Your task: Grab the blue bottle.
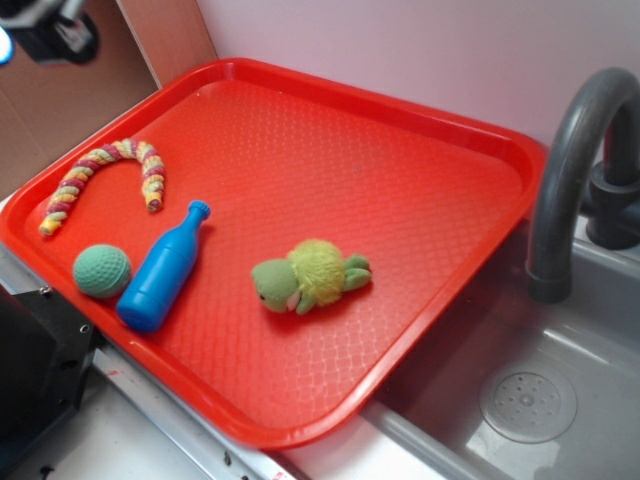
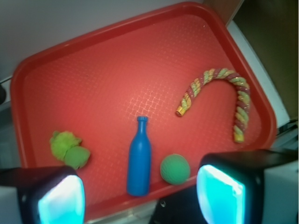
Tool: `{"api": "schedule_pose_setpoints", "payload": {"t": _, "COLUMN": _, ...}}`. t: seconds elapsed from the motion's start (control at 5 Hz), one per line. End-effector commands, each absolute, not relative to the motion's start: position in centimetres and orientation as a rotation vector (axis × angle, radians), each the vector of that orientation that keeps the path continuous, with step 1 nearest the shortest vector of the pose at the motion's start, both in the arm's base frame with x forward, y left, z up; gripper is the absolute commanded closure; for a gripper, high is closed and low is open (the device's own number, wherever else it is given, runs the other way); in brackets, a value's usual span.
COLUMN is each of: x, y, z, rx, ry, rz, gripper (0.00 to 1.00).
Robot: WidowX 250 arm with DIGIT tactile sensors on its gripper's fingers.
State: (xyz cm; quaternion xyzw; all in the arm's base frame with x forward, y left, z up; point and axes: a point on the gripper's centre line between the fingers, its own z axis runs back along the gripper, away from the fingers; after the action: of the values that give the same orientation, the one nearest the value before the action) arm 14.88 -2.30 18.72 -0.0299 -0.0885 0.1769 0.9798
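Observation:
The blue bottle (image 1: 163, 270) lies on its side on the red tray (image 1: 330, 160), near the tray's front left edge, cap pointing toward the tray's middle. In the wrist view the blue bottle (image 2: 139, 158) shows far below, between my two fingers, cap pointing away from the camera. My gripper (image 2: 140, 198) is open, high above the tray's near edge, with nothing between its fingers (image 2: 60, 198). In the exterior view only a dark part of the arm shows at the top left corner.
A teal-green dimpled ball (image 1: 101, 271) lies just left of the bottle, apart from it. A green plush turtle (image 1: 310, 276) lies to its right. A curved multicoloured rope toy (image 1: 105, 175) lies at the tray's left. A grey sink (image 1: 540, 390) and faucet (image 1: 575, 170) stand at right.

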Motion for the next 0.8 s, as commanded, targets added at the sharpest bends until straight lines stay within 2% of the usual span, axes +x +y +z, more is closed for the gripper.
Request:
{"api": "schedule_pose_setpoints", "payload": {"t": 0.0, "x": 16.7, "y": -2.3, "z": 13.7, "rx": -0.059, "ry": -0.091, "rz": 0.316, "gripper": 0.0}}
{"api": "schedule_pose_setpoints", "payload": {"t": 0.2, "x": 17.3, "y": -1.7, "z": 9.8, "rx": -0.07, "ry": -0.03, "rz": 0.296, "gripper": 0.0}}
{"api": "schedule_pose_setpoints", "payload": {"t": 0.4, "x": 17.1, "y": -2.0, "z": 7.6, "rx": -0.051, "ry": 0.012, "rz": 0.282, "gripper": 0.0}}
{"api": "schedule_pose_setpoints", "payload": {"t": 0.6, "x": 15.3, "y": -3.2, "z": 4.4, "rx": -0.102, "ry": 0.141, "rz": 0.204, "gripper": 0.0}}
